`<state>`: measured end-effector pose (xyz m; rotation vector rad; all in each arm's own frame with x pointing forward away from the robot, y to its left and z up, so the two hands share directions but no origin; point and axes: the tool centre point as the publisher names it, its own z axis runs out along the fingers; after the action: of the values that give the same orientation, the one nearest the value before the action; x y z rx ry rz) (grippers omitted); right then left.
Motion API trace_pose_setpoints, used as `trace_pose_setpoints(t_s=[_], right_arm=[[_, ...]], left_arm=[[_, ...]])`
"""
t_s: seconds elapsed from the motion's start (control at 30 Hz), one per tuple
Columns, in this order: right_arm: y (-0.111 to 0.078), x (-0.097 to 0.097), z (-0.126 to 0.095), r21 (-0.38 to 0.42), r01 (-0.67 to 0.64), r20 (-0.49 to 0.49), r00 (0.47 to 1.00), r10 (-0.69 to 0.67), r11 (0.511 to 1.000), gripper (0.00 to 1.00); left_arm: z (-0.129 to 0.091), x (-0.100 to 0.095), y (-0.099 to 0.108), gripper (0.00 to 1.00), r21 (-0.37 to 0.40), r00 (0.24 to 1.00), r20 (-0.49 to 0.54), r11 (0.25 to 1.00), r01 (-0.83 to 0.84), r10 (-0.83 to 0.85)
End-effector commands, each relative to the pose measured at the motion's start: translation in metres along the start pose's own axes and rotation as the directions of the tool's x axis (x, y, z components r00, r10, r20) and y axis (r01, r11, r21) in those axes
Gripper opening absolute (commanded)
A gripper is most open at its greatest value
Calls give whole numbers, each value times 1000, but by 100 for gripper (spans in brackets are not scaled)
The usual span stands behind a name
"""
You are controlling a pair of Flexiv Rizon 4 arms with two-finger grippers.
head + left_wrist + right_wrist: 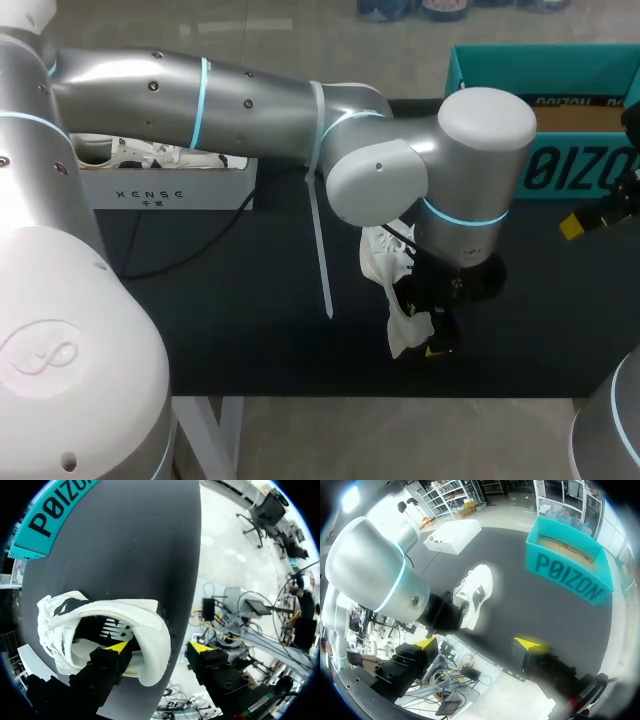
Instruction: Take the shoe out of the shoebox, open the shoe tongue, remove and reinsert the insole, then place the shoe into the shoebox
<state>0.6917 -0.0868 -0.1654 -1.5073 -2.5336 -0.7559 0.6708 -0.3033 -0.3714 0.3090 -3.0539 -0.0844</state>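
White shoe (383,256) under left arm (250,100), teal shoebox (545,62) beyond, white box (165,186) aside

shoe (384,255): mostly behind left arm (480,160) | shoebox (520,70): cut off at edge

shoe (382,252) near table's (250,330) front edge; shoebox (560,65) back right; other box (165,190) back left

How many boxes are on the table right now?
2. A teal shoebox, open, at the table's far right; a white box at its far left. My left arm could hide another.
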Motion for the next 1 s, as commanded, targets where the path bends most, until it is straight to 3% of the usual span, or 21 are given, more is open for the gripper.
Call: trace_pose_setpoints(t_s=[0.03, 0.2, 0.27, 0.3, 0.4, 0.43, 0.83, 1.0], right_arm=[[1, 0, 1, 2, -1, 1, 1000, 1, 1000, 100], [1, 0, 1, 2, -1, 1, 1000, 1, 1000, 100], [1, 0, 1, 2, -1, 1, 1000, 1, 1000, 100], [1, 0, 1, 2, -1, 1, 1000, 1, 1000, 100], [1, 0, 1, 2, -1, 1, 1000, 1, 1000, 100], [1, 0, 1, 2, -1, 1, 1000, 1, 1000, 100], [1, 0, 1, 2, -1, 1, 1000, 1, 1000, 100], [1, 0, 1, 2, -1, 1, 1000, 1, 1000, 100]], left_arm=[[1, 0, 3, 35, 1, 1000, -3, 1000, 3, -3], [-1, 0, 5, 40, -2, 1000, 6, 1000, 12, -12], [-2, 0, 6, 36, -1, 1000, 9, 1000, 10, -10], [-2, 0, 6, 33, -3, 1000, 10, 1000, 11, -11], [-1, -1, 7, 4, -4, 1000, 11, 1000, 12, -12], [-2, -1, 7, 0, -4, 1000, 12, 1000, 12, -12], [-13, 8, 20, 0, 5, 1000, -4, 1000, -12, 12], [-26, 7, 39, 0, 35, 979, -32, 979, -201, 202]])
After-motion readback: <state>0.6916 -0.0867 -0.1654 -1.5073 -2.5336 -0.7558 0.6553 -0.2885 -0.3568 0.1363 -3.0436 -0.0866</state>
